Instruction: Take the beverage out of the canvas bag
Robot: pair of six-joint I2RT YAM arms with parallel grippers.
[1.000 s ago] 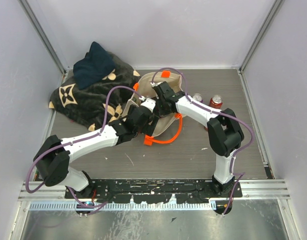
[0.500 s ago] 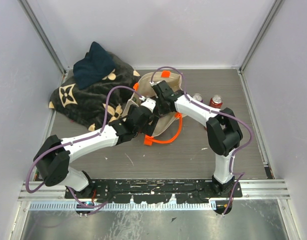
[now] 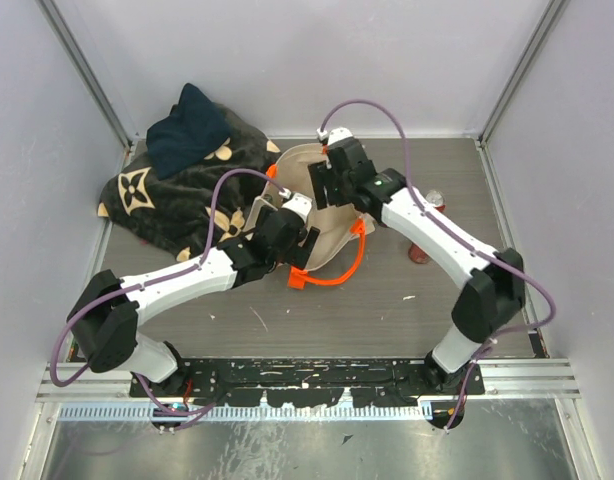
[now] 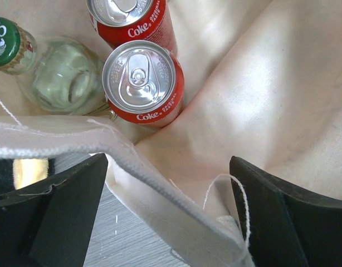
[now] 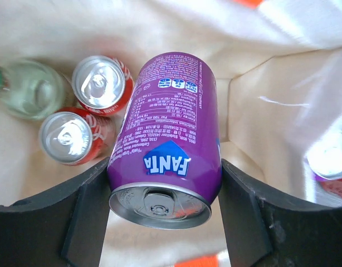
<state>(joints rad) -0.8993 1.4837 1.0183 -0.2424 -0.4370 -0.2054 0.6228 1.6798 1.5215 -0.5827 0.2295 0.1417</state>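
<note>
The cream canvas bag [image 3: 334,225] with orange handles lies open mid-table. My right gripper [image 3: 323,188] hangs over its mouth, shut on a purple Fanta can [image 5: 171,122] held lengthwise between the fingers, above the bag's inside [image 5: 271,100]. Two red Coke cans [image 5: 101,83] and a green-capped glass bottle [image 5: 26,89] stand in the bag below; the left wrist view shows a Coke can [image 4: 143,83] and the bottle [image 4: 59,75] too. My left gripper [image 3: 303,240] is at the bag's near rim [image 4: 160,194], jaws apart with the rim between them.
A dark patterned blanket [image 3: 177,200] with a navy cloth [image 3: 187,130] on it lies at the back left. Red cans [image 3: 419,252] stand on the table right of the bag, partly hidden by my right arm. Walls close the back and sides.
My right gripper has risen from inside the bag and moved back, and its elbow has swung out to the right. My left arm has not moved.
</note>
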